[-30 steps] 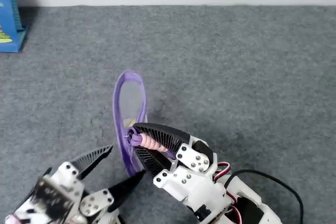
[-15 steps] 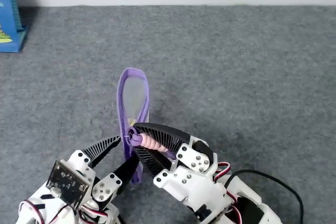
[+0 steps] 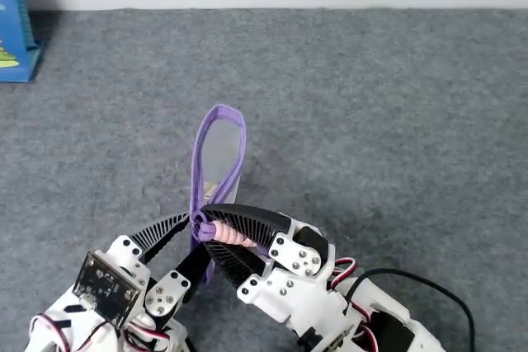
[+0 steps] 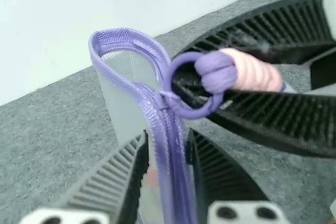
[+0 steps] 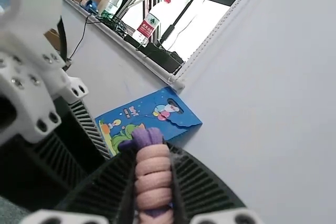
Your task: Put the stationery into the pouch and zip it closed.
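Note:
A translucent pouch [image 3: 219, 150] with a purple zip edge hangs from my right gripper above the grey mat. My left gripper [image 3: 195, 241] is partly closed around its near end. In the left wrist view the pouch [image 4: 126, 93] is between the two black ribbed fingers [image 4: 128, 174]. My right gripper [image 3: 211, 229] is shut on the pink and purple zip pull [image 3: 224, 232], just above the left gripper. The pull [image 4: 239, 72] hangs from a purple ring on the zip. In the right wrist view the pull [image 5: 152, 174] sits between that gripper's jaws. The pouch's contents are not discernible.
A blue box [image 3: 15, 30] stands at the mat's far left edge by the white wall. It also appears in the right wrist view as the blue box [image 5: 152, 116]. A black cable [image 3: 429, 282] loops at the near right. Grey mat [image 3: 396, 121] lies open to the right.
My left gripper came up from the near left and partly closed around the pouch's near end. The pouch's far end swung to the right. My right gripper, holding the pull, edged slightly nearer and left.

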You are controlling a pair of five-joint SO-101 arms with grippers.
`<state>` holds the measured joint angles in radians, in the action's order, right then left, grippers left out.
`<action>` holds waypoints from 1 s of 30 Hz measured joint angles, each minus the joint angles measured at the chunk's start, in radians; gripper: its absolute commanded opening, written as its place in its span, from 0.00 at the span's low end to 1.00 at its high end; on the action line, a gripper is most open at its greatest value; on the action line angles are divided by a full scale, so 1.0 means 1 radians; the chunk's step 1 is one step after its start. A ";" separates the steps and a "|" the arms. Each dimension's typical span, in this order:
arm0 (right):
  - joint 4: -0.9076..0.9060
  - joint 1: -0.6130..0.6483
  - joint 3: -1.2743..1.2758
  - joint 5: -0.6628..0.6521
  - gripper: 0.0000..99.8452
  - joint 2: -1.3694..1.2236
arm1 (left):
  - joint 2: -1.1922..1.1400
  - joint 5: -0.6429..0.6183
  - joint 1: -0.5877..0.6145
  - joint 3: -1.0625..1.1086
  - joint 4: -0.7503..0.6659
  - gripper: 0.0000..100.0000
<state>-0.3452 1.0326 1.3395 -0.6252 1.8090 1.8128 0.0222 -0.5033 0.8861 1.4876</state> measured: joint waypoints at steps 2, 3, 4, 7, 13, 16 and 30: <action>0.000 0.000 0.000 0.000 0.01 0.000 | -0.002 0.000 0.000 0.002 -0.008 0.11; 0.000 0.000 0.000 0.000 0.01 0.000 | -0.002 0.000 0.000 0.002 -0.008 0.11; 0.000 0.000 0.000 -0.003 0.01 0.000 | -0.002 0.000 0.000 0.002 -0.008 0.11; 0.000 0.000 0.000 -0.005 0.01 0.000 | -0.002 -0.002 0.014 0.002 -0.026 0.11; -0.002 0.000 0.000 -0.005 0.01 0.000 | -0.002 -0.002 0.130 0.005 -0.080 0.11; -0.002 0.000 0.000 -0.005 0.01 0.000 | 0.000 -0.002 0.130 0.035 -0.089 0.11; 0.015 -0.166 0.002 -0.006 0.01 -0.002 | 0.000 0.000 0.124 0.048 -0.094 0.01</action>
<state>-0.3299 0.8669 1.3410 -0.6314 1.8075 1.8128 0.0222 -0.3790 0.9337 1.3940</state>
